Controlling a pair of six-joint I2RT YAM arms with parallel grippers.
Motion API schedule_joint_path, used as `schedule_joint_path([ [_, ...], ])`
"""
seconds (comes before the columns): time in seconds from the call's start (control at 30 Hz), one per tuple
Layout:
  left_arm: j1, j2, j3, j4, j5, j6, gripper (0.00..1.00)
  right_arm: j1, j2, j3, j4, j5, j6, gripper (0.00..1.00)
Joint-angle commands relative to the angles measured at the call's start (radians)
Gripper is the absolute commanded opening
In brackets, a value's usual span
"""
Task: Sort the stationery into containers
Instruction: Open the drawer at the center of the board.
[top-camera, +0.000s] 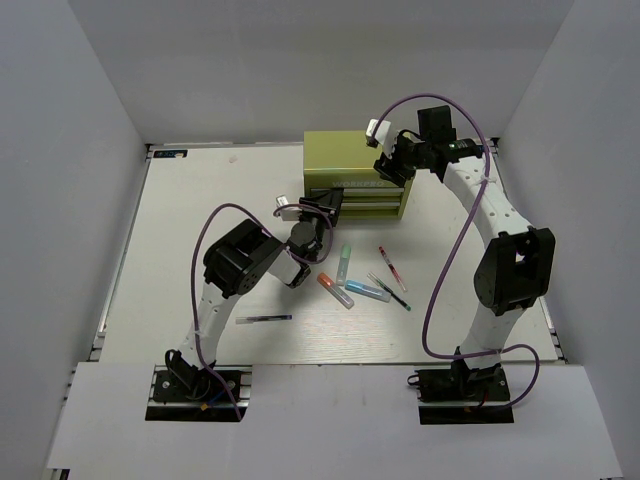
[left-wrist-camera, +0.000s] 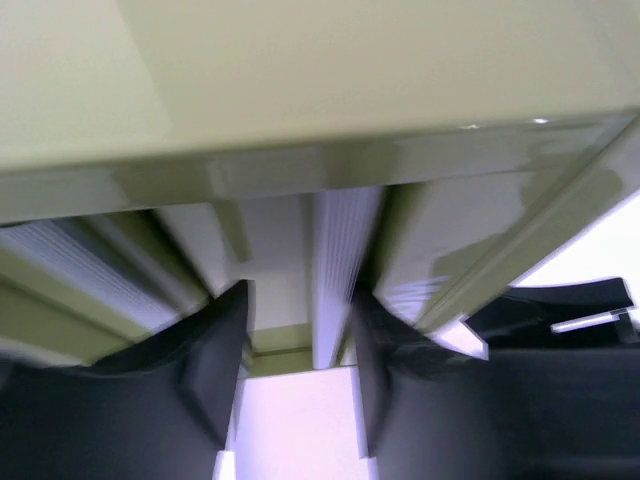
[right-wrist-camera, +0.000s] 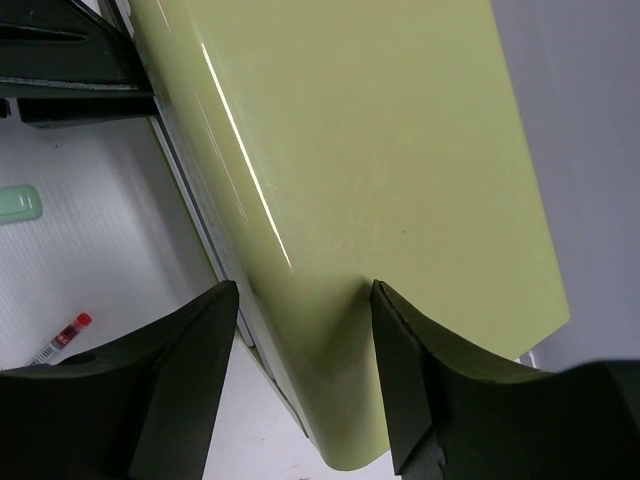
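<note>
Drawer-opening looks to be the step in hand. The boxy yellow-green metal tool chest (top-camera: 350, 150) sits at the far side of the counter (top-camera: 200, 230). Loose pens and markers (top-camera: 360, 285) lie before it, with one dark-blue pen (top-camera: 265, 318) apart. Left claw (left-wrist-camera: 300, 325) stands part-open astride a pale ribbed drawer handle (left-wrist-camera: 340, 270), not clamped. Right claw (right-wrist-camera: 305, 310), wide, straddles the chest's top corner. Best to close squarely on the handle and pull straight out, bracing the chest against sliding.

White table (top-camera: 200, 200) w/ green tool chest (top-camera: 345, 152), scattered pens (top-camera: 344, 265)
</note>
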Motion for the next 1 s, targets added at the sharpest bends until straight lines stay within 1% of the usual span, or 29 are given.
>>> schedule_joint_path([
  [0.0, 0.017, -0.001, 0.039, 0.138, -0.018, 0.035, 0.49, 0.003, 0.009, 0.030, -0.019, 0.003, -0.015, 0.61],
  [0.07, 0.017, -0.001, 0.039, 0.138, -0.009, 0.044, 0.44, -0.002, 0.015, 0.027, -0.020, 0.004, -0.015, 0.60],
  [0.1, 0.017, -0.001, 0.039, 0.147, -0.009, 0.044, 0.39, 0.003, 0.010, 0.028, -0.022, 0.004, -0.014, 0.58],
  [0.2, 0.017, 0.008, 0.039, 0.156, 0.002, 0.044, 0.32, 0.001, 0.015, 0.024, -0.026, 0.006, -0.021, 0.58],
  [0.4, 0.017, 0.008, 0.039, 0.165, 0.011, 0.044, 0.22, 0.001, 0.013, 0.018, -0.029, 0.007, -0.023, 0.58],
  [0.43, 0.017, 0.008, 0.039, 0.165, 0.011, 0.053, 0.17, 0.003, 0.013, 0.016, -0.031, 0.007, -0.024, 0.58],
  [0.5, 0.017, 0.008, 0.030, 0.175, 0.020, 0.053, 0.13, 0.004, 0.018, 0.022, -0.038, 0.009, -0.026, 0.58],
  [0.53, 0.008, 0.008, 0.029, 0.175, 0.030, 0.053, 0.08, 0.003, 0.027, 0.028, -0.046, 0.016, -0.027, 0.60],
  [0.63, 0.008, -0.001, 0.005, 0.175, 0.039, 0.063, 0.00, 0.006, 0.058, 0.070, -0.091, 0.025, -0.035, 0.61],
  [0.67, -0.003, -0.001, -0.009, 0.184, 0.039, 0.063, 0.00, 0.006, 0.065, 0.076, -0.109, 0.029, -0.034, 0.62],
  [0.77, -0.012, -0.001, -0.035, 0.193, 0.039, 0.072, 0.00, 0.010, 0.085, 0.104, -0.141, 0.041, -0.035, 0.62],
  [0.97, -0.022, -0.010, -0.055, 0.202, 0.039, 0.081, 0.00, 0.017, 0.104, 0.113, -0.141, 0.070, -0.024, 0.62],
])
